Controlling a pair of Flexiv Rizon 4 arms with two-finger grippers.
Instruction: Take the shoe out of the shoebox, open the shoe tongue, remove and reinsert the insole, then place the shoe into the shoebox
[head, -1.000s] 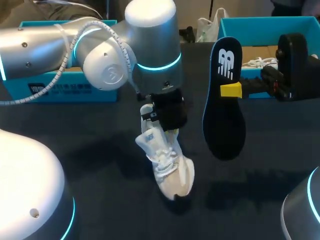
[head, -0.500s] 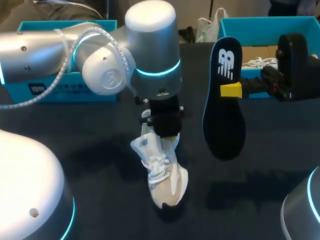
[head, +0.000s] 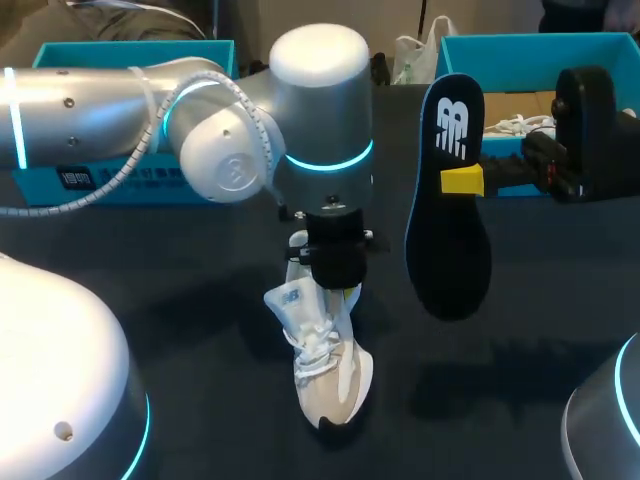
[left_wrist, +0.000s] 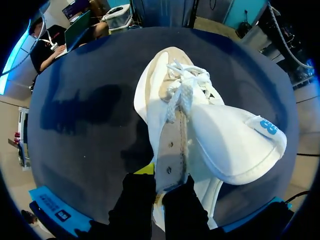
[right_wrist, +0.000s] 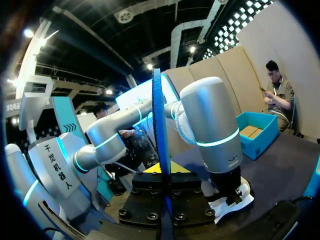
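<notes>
White lace-up sneaker (head: 327, 360): toe down on dark table (head: 200, 330), pointing toward robot, tongue folded out; left gripper (head: 338, 283) clamped on its eyelet edge. Dark foam insole with white logo (head: 447, 200): pinched by right gripper (head: 460, 181), long axis vertical, hanging right of sneaker opening, apart. Teal cardboard shoebox (head: 520, 45): behind
</notes>
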